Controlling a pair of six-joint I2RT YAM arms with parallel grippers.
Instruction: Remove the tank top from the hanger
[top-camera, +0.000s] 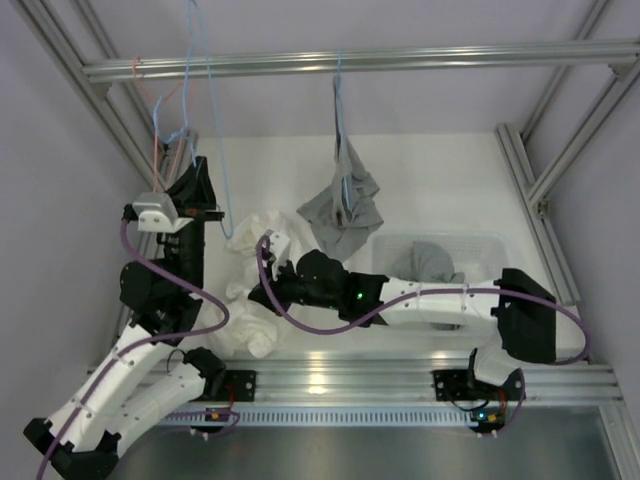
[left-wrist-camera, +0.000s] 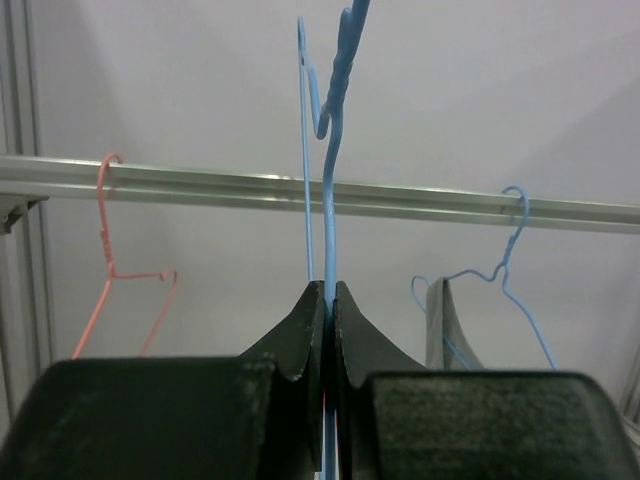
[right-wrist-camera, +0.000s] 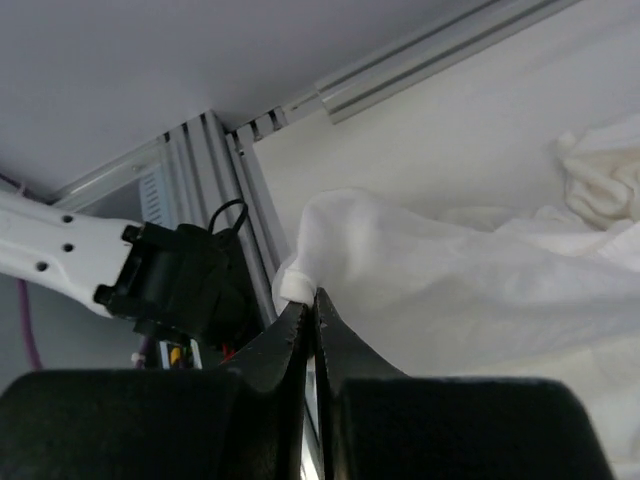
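The white tank top (top-camera: 248, 300) lies crumpled on the table, left of centre. My right gripper (top-camera: 266, 268) reaches across from the right and is shut on a folded edge of the tank top (right-wrist-camera: 450, 280), the fabric pinched at the jaw tips of that gripper (right-wrist-camera: 312, 298). My left gripper (top-camera: 193, 165) is raised at the back left, shut on the wire of a blue hanger (top-camera: 212, 110). In the left wrist view that hanger (left-wrist-camera: 330, 180) rises straight from the closed gripper (left-wrist-camera: 329, 292). One wire runs down and bends back to my left gripper, clear of the white cloth.
A grey garment (top-camera: 345, 215) hangs on another blue hanger (left-wrist-camera: 505, 255) from the rail (top-camera: 400, 58). A pink hanger (left-wrist-camera: 110, 250) hangs on the rail at the left. A clear bin (top-camera: 480, 245) holding grey cloth stands at the right, behind my right arm.
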